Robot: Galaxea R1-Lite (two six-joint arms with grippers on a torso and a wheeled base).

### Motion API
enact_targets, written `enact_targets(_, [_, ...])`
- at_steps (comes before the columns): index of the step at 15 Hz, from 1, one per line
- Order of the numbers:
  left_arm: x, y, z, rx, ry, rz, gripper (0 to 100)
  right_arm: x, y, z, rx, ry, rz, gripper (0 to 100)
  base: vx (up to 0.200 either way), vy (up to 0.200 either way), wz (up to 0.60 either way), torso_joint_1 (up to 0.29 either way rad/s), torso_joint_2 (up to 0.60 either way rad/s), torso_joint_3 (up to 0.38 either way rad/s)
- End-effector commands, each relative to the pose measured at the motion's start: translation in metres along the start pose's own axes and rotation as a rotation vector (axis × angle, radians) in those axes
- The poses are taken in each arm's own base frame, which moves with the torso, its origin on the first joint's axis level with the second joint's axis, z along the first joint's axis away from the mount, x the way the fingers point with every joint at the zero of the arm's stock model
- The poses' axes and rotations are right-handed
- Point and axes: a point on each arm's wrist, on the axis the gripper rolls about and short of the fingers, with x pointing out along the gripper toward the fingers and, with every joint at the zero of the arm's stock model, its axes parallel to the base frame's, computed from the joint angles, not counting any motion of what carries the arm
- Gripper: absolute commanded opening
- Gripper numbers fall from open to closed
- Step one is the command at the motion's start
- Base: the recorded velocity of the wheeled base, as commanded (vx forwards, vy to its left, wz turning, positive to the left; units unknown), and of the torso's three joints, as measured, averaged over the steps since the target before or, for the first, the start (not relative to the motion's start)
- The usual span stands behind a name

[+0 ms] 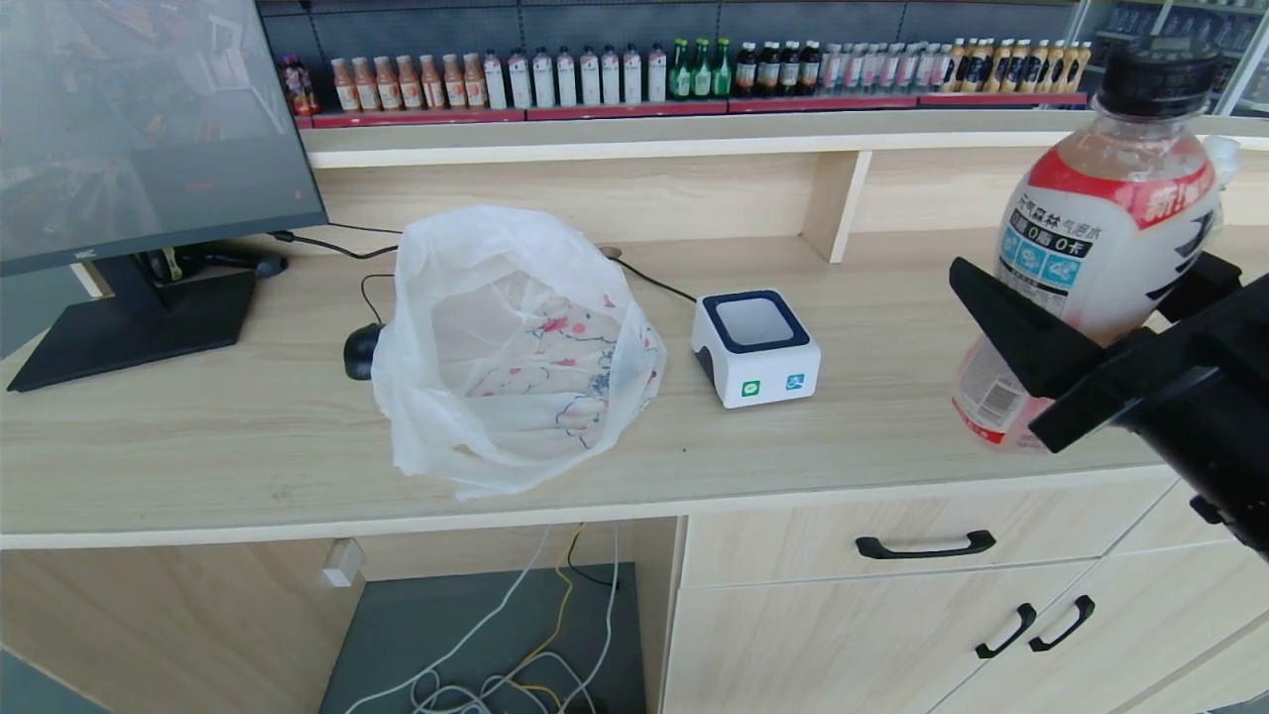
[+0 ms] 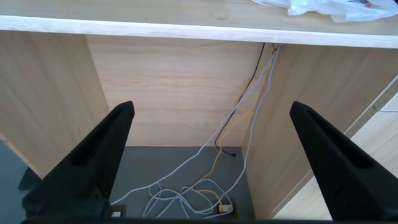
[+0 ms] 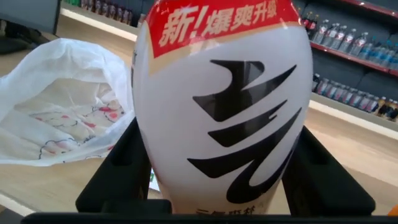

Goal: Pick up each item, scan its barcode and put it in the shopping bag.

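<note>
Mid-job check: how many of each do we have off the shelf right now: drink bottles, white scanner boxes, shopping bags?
Drink bottle: 2, one held in the right gripper and one on the counter behind it
White scanner box: 1, on the counter
Shopping bag: 1, lying open on the counter
Total: 4

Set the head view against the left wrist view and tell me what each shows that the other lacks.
Head view adds: the bottle clamped in the right gripper at the right end of the counter, plus the scanner, the monitor and the drawers.
Left wrist view adds: the left gripper, fingers wide open, low in front of the recess under the counter.
Shared: the shopping bag near the counter's front edge, and the cables hanging into the recess.
</note>
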Motion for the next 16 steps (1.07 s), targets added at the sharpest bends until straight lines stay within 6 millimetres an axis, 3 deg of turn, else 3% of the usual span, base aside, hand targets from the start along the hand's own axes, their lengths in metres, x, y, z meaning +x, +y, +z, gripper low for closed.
enact_targets(1, [0.0, 0.0, 0.0, 0.001, -0.001, 0.001, 100, 0.019, 0.007, -0.021, -0.084, 0.033, 0.036, 0, 0.0, 0.0, 0.0, 0.0, 0.0, 0.0])
enact_targets(4, [0.0, 0.0, 0.0, 0.001, -0.001, 0.001, 100, 0.04, -0.001, -0.026, -0.244, -0.056, 0.05, 0, 0.0, 0.0, 0.0, 0.0, 0.0, 0.0])
enact_targets(6, [0.0, 0.0, 0.0, 0.001, -0.001, 0.001, 100, 0.054, 0.004, -0.046, -0.332, -0.101, 0.085, 0, 0.0, 0.0, 0.0, 0.0, 0.0, 0.0])
enact_targets(10, [0.0, 0.0, 0.0, 0.001, -0.001, 0.001, 100, 0.079, -0.02, -0.071, -0.522, -0.18, 0.116, 0, 0.0, 0.0, 0.0, 0.0, 0.0, 0.0])
enact_targets(16, [0.0, 0.0, 0.0, 0.001, -0.001, 0.001, 100, 0.104, -0.021, -0.071, -0.597, -0.318, 0.186, 0, 0.0, 0.0, 0.0, 0.0, 0.0, 0.0])
